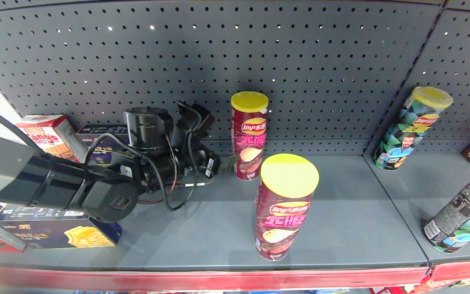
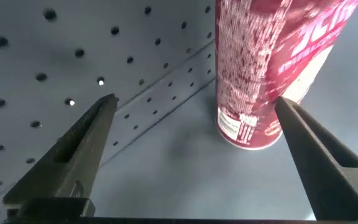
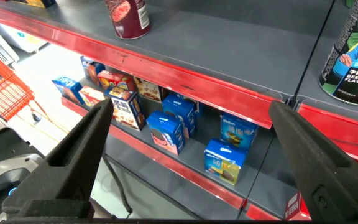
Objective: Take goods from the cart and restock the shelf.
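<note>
Just ahead of the left gripper (image 2: pixel 196 102) stood a maroon can (image 1: pixel 249 139), upright and yellow-lidded. That gripper's jaws were spread, gripping nothing. The right gripper (image 3: pixel 189 106) gaped empty too.

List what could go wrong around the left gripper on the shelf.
1. The open left gripper sits beside the rear red chip can; a stray nudge could topple this tall, narrow can.
2. The front red chip can stands near the red shelf edge; a falling can might knock it off.
</note>
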Robot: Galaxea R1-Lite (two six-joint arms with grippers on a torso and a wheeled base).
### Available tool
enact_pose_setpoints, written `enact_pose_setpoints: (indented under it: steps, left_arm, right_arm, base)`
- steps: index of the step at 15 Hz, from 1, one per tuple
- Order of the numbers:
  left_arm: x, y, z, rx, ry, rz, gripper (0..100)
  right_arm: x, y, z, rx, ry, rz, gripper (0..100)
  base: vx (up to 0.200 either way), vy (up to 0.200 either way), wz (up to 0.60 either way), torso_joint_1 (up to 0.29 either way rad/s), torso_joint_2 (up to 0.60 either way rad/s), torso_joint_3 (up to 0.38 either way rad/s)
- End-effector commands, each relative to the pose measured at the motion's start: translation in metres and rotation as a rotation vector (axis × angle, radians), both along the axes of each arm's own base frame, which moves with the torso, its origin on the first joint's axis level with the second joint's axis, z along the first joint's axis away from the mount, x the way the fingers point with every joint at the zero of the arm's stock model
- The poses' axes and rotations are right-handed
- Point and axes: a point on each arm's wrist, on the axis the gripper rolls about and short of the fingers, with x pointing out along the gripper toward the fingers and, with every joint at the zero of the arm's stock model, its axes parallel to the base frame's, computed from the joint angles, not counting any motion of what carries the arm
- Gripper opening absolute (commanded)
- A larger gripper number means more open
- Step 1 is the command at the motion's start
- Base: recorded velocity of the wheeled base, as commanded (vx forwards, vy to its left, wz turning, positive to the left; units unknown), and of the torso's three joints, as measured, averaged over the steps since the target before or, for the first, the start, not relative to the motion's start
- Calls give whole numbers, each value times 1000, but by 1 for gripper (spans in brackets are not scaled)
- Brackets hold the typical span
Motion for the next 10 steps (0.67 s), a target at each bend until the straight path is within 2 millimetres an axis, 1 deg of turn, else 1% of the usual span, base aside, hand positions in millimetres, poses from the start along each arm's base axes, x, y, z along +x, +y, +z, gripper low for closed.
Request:
enact_pose_setpoints:
  steps: [1, 4, 5, 7, 9, 10]
  left_arm:
    - [0, 1, -2, 7, 3, 24, 100]
    - [-1, 3, 1, 6, -44, 103, 100]
    - [-4, 5, 4, 0, -67, 143, 100]
    - [-13, 8, 8, 6, -71, 161, 100]
    - [-12, 13, 6, 37, -79, 171, 100]
    - [-11, 14, 8, 36, -87, 183, 100]
  right_arm:
    - [0, 0, 0, -1, 0, 0, 100]
    - [0, 0, 0, -1, 0, 0, 100]
    - [0, 0, 0, -1, 0, 0, 100]
    - [0, 0, 0, -1, 0, 0, 100]
    - [0, 0, 0, -1, 0, 0, 100]
    - [0, 0, 0, -1, 0, 0, 100]
  base:
    - [0, 0, 0, 0, 0, 0]
    - [0, 0, 0, 0, 0, 0]
    - [0, 0, 0, 0, 0, 0]
    - [0, 0, 0, 0, 0, 0]
    - [0, 0, 0, 0, 0, 0]
    - [0, 0, 0, 0, 0, 0]
